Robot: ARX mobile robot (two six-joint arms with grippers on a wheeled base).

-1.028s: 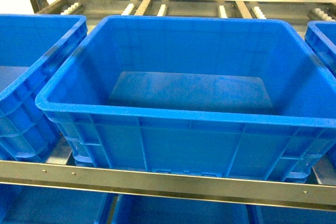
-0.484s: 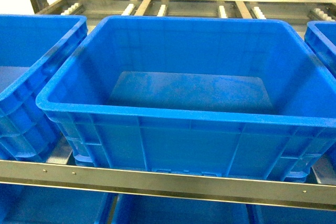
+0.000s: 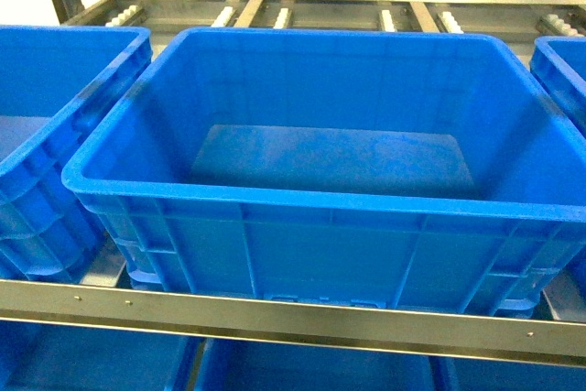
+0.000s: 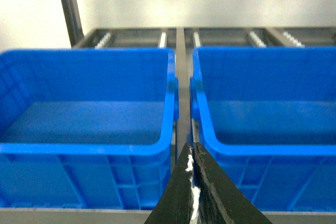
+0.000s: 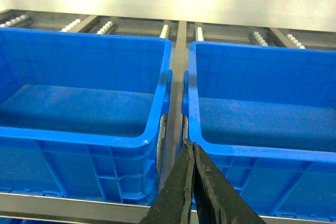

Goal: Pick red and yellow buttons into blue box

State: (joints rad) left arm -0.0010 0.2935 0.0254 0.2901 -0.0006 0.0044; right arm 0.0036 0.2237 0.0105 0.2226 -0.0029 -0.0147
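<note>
Left gripper pinched closed, holding nothing. Right gripper closed too. Just past each tip, a gap between two blue crates on a metal shelf. Straight ahead, the blue box. Behind, rollers. No buttons seen.

2 blue crates sit side by side on a roller shelf: left crate, right crate. The end effector, tips together, points at the gap between them.

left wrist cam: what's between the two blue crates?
In the left wrist view, a narrow gap with a grey metal rail separates the left crate from the right crate. The shut left gripper sits before that gap.
</note>
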